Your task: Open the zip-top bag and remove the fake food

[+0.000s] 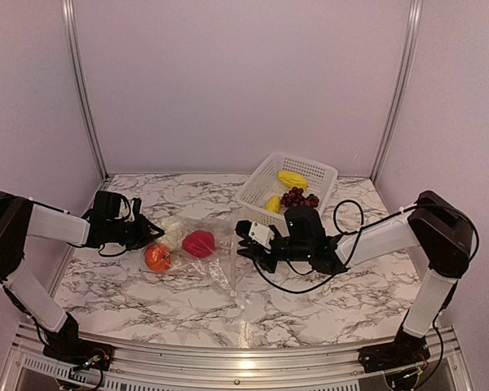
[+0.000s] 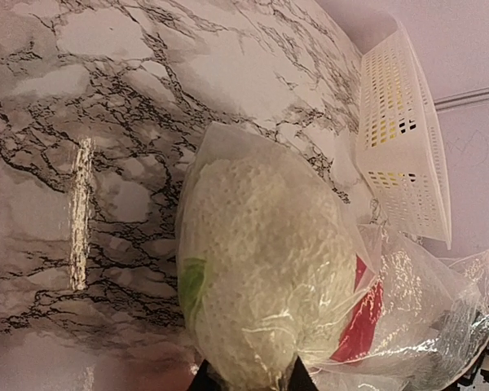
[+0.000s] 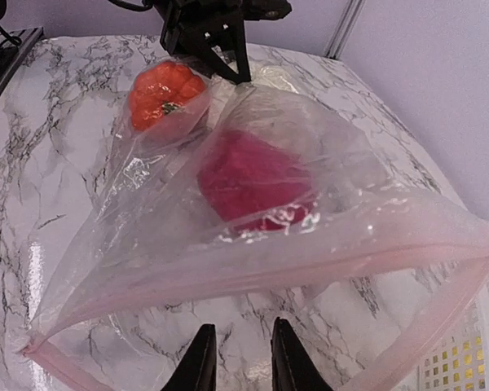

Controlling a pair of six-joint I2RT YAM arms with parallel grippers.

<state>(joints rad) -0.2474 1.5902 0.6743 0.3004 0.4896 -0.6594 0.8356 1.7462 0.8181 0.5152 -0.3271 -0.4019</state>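
Observation:
The zip-top bag [image 1: 212, 257] lies on the marble table between my grippers, its pink zip mouth [image 3: 253, 273] gaping toward my right gripper. Inside are a red blocky piece [image 1: 198, 243] [image 3: 253, 183], an orange round piece [image 1: 156, 257] [image 3: 159, 94] and a white lumpy piece [image 1: 173, 232] [image 2: 265, 261]. My left gripper [image 1: 151, 234] [image 2: 248, 379] is shut on the bag's far end, around the white piece. My right gripper [image 1: 246, 243] [image 3: 240, 354] is open and empty, its tips at the bag's mouth. Two yellow fruits [image 1: 292, 178] and a grape bunch [image 1: 298, 198] lie in the basket.
The white perforated basket [image 1: 253, 181] [image 2: 399, 138] stands at the back right, just behind my right gripper. Walls and metal posts close in the table's back and sides. A metal rail runs along the near edge.

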